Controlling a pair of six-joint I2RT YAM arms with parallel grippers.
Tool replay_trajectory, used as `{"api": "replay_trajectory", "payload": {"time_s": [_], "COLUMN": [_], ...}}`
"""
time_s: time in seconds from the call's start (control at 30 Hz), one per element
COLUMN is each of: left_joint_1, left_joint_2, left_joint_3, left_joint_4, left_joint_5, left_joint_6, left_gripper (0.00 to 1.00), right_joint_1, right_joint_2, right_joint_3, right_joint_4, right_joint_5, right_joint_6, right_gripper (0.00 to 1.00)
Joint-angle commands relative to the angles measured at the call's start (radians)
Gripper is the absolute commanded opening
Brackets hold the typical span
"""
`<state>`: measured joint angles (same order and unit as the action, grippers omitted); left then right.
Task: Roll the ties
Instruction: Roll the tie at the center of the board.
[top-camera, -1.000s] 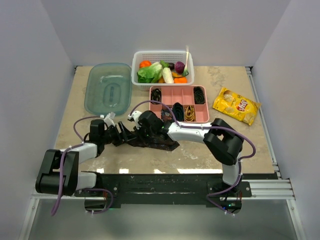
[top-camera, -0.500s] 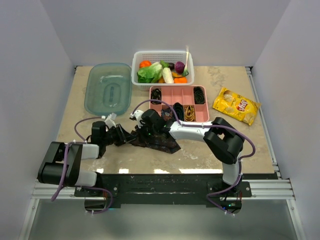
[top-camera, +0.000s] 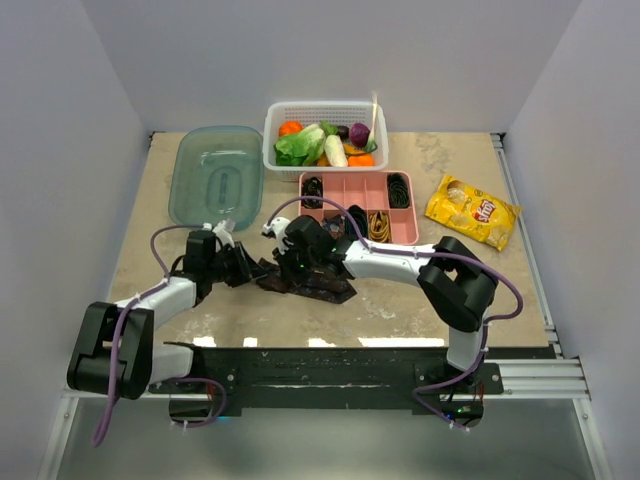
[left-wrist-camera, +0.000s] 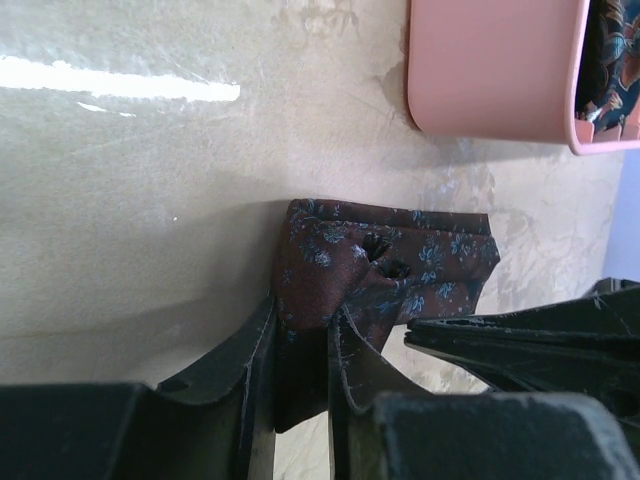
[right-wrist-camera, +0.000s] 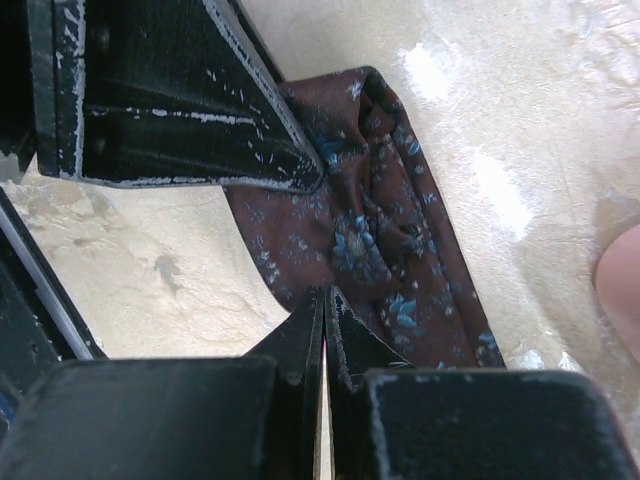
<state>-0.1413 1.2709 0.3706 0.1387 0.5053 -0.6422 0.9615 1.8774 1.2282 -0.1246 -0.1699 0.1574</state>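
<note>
Arms stretch low and meet at lower centre of the overhead frame over the maroon tie (top-camera: 312, 282), crumpled on the table (top-camera: 400, 300) below the pink tray (top-camera: 348, 192). Left gripper (left-wrist-camera: 302, 312) pinches a tie fold; right gripper (right-wrist-camera: 323, 300) is clenched, its tips at the cloth's edge.

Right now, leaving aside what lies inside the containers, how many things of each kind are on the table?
maroon tie: 1
pink tray: 1
white basket: 1
teal container: 1
chip bag: 1
Total: 5
</note>
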Motion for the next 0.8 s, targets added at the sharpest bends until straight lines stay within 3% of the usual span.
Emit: {"api": "replay_trajectory", "payload": {"time_s": [0.0,0.37,0.77], "left_joint_1": [-0.027,-0.129,-0.188], "left_joint_2": [-0.034,-0.057,-0.070], "left_joint_3": [0.082,0.212,0.286], "left_joint_4": [-0.180,-0.344,-0.375], "left_joint_5": [-0.120,-0.281,-0.286], "left_joint_6": [0.062,0.082,0.050], "left_gripper": [0.00,0.00,0.00], "right_joint_1": [-0.004,-0.003,-0.001], "right_joint_2": [-0.050,0.018,0.124], "right_joint_3": [0.028,0.065,0.128], "right_joint_4": [-0.021,-0.029,-0.003], "right_joint_5": [0.029,0.030,0.010], "right_joint_6": [-0.004,-0.006,0.031], "right_gripper": [0.00,0.00,0.00]}}
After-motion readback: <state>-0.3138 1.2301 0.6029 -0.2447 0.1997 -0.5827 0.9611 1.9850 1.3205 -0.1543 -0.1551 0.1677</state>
